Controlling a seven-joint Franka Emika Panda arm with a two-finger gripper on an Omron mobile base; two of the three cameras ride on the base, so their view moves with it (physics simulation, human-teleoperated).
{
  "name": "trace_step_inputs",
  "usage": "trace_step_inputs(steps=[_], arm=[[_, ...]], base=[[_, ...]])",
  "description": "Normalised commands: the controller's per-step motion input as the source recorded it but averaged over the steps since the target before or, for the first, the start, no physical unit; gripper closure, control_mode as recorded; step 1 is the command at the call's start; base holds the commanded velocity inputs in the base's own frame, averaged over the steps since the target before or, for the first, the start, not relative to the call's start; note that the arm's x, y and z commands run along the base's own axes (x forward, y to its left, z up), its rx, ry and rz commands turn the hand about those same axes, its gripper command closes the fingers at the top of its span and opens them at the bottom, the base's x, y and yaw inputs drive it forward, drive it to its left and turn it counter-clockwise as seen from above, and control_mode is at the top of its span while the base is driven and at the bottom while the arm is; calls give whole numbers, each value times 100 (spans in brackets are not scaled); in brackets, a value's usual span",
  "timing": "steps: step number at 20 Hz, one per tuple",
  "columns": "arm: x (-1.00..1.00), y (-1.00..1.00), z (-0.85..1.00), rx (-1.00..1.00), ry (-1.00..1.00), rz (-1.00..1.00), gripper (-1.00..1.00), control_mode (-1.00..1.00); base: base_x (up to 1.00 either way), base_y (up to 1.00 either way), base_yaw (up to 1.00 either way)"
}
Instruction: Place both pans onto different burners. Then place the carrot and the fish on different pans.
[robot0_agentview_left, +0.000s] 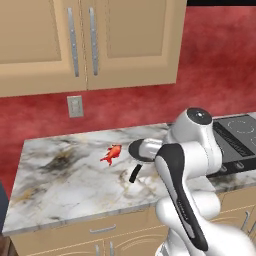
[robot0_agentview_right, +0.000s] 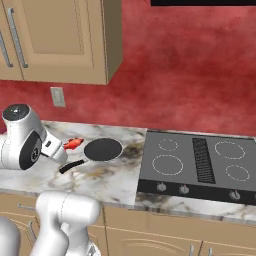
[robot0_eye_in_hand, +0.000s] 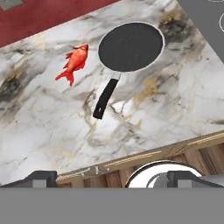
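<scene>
Standing over the marble counter (robot0_agentview_right: 115, 185), the white arm (robot0_agentview_left: 182, 165) holds its hand high above the worktop, and from the hand view the two dark fingertips (robot0_eye_in_hand: 41, 178) sit wide apart at the bottom with nothing between them.

One pan (robot0_eye_in_hand: 130, 47) lies on the counter near its back edge, just left of the cooktop (robot0_agentview_right: 197, 165). Its handle (robot0_eye_in_hand: 105, 99) runs from the bowl toward the front edge of the counter, angling away from the cooktop, so the pan's long axis goes roughly back to front. In the left base view the arm covers much of the bowl (robot0_agentview_left: 136, 148), leaving the handle clear; the right base view shows the whole round bowl (robot0_agentview_right: 102, 149).

The fish (robot0_eye_in_hand: 74, 62) lies flat on the counter just beside the pan, on the side away from the cooktop, not touching it. Its forked tail points toward the front edge and its head toward the red back wall (robot0_agentview_right: 175, 75), so its length runs nearly parallel to the pan handle. The right base view shows it (robot0_agentview_right: 73, 144) partly tucked behind the arm's wrist, while the left base view shows it (robot0_agentview_left: 112, 153) in full.

The right base view lays out all four burners (robot0_agentview_right: 167, 164) and the slatted vent (robot0_agentview_right: 201, 160) with nothing on them; the left base view catches just a corner of the cooktop (robot0_agentview_left: 237, 135).
</scene>
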Motion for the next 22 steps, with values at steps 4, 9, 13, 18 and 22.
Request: trace_step_inputs(steps=[4,9,13,18,22], arm=[[29,10,-24,0,5,-1,-100,-100],[36,4,-14,0,0,0,-100,-100],[38,0,-22,0,1,0,-100,-100],[35,0,-31,0,3,0,-100,-100],[33,5,-37,0,5,0,-100,-100]], base=[[0,0,0],[0,0,0],[0,0,0],[0,0,0],[0,0,0]])
